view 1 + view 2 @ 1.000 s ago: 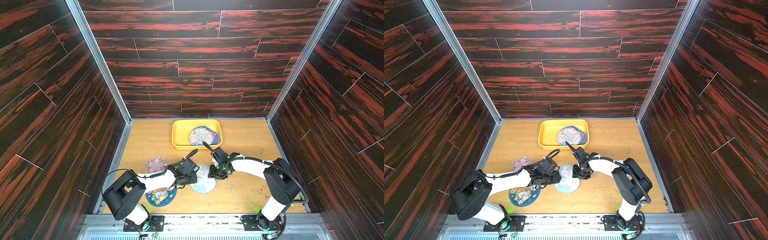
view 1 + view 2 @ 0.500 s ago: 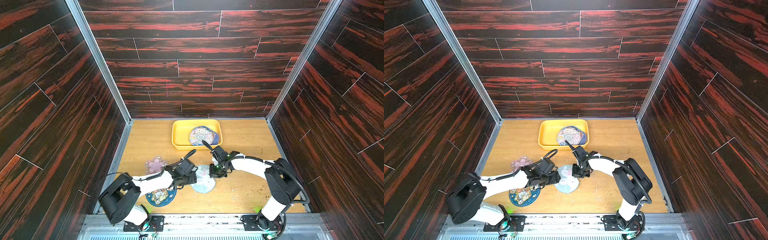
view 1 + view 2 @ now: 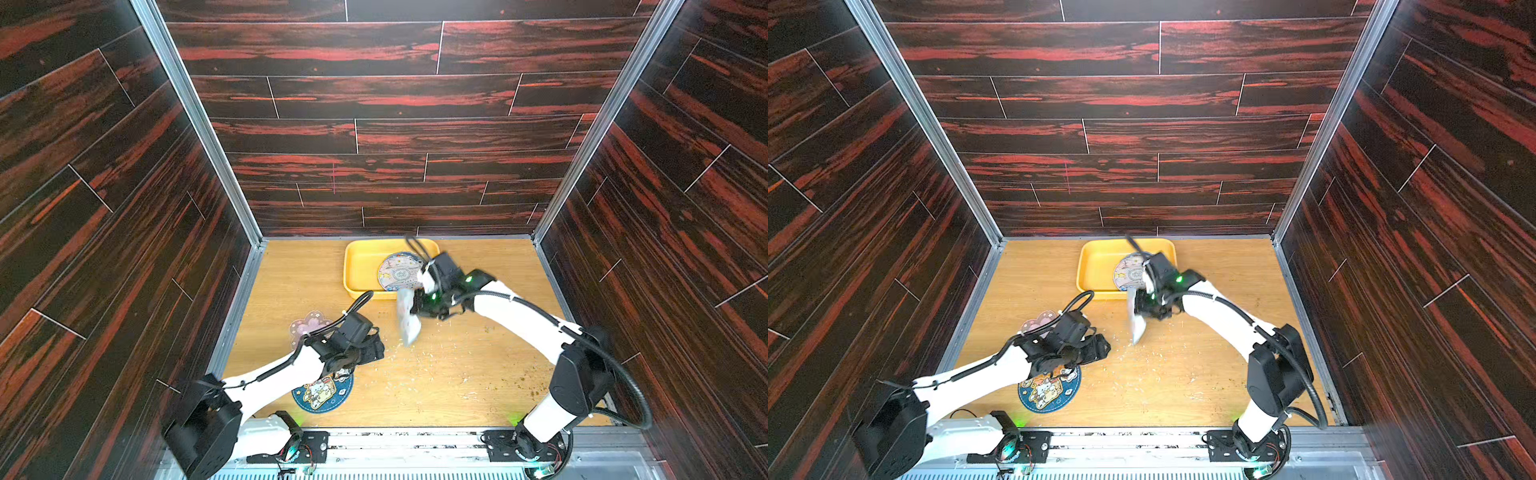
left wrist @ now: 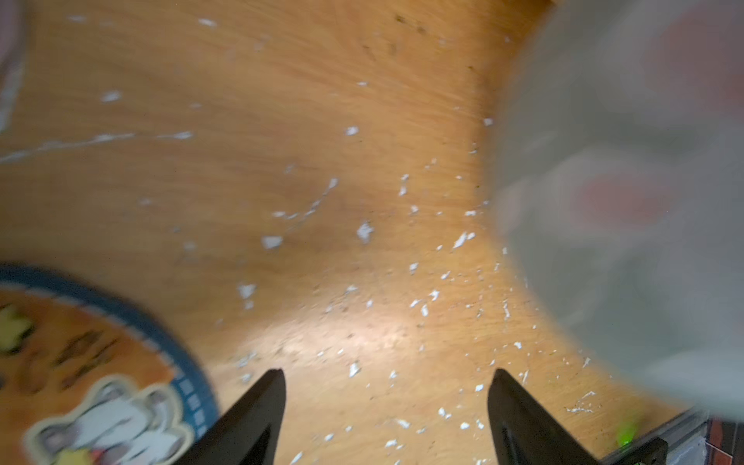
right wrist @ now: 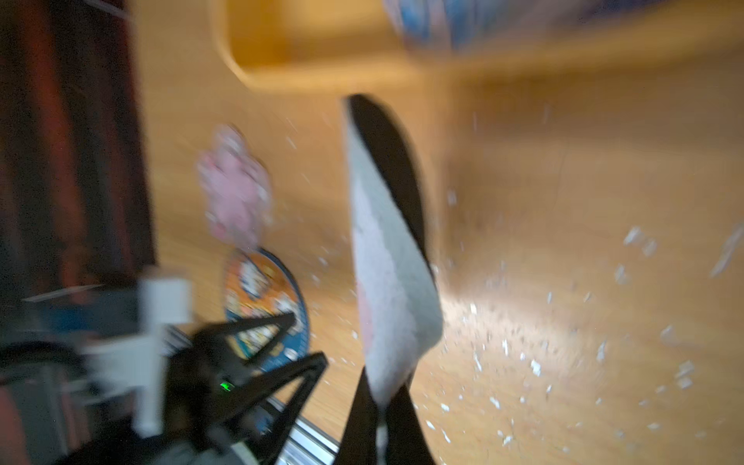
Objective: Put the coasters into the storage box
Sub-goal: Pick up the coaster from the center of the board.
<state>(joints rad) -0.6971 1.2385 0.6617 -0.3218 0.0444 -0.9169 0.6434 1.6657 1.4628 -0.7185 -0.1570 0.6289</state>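
My right gripper (image 5: 382, 406) is shut on the edge of a pale grey round coaster (image 5: 386, 261), which hangs on edge above the table in both top views (image 3: 407, 318) (image 3: 1136, 320), just in front of the yellow storage box (image 3: 361, 266) (image 3: 1096, 266). A printed round coaster (image 3: 399, 272) lies inside the box. My left gripper (image 4: 386, 402) stands open and empty over bare table, left of the lifted coaster (image 4: 624, 201). A blue-rimmed cartoon coaster (image 3: 324, 392) (image 4: 80, 362) lies under my left wrist. A pink blossom coaster (image 3: 309, 326) (image 5: 235, 189) lies beyond it.
White flecks and scratches mark the wooden tabletop (image 3: 457, 374). Dark wood-pattern walls (image 3: 374, 124) enclose the table on three sides, with a metal rail (image 3: 415, 434) along the front edge. The box sits against the back wall.
My right gripper shut on the grey coaster and lifted it off the table toward the box. My left gripper opened wider and drew back from it.
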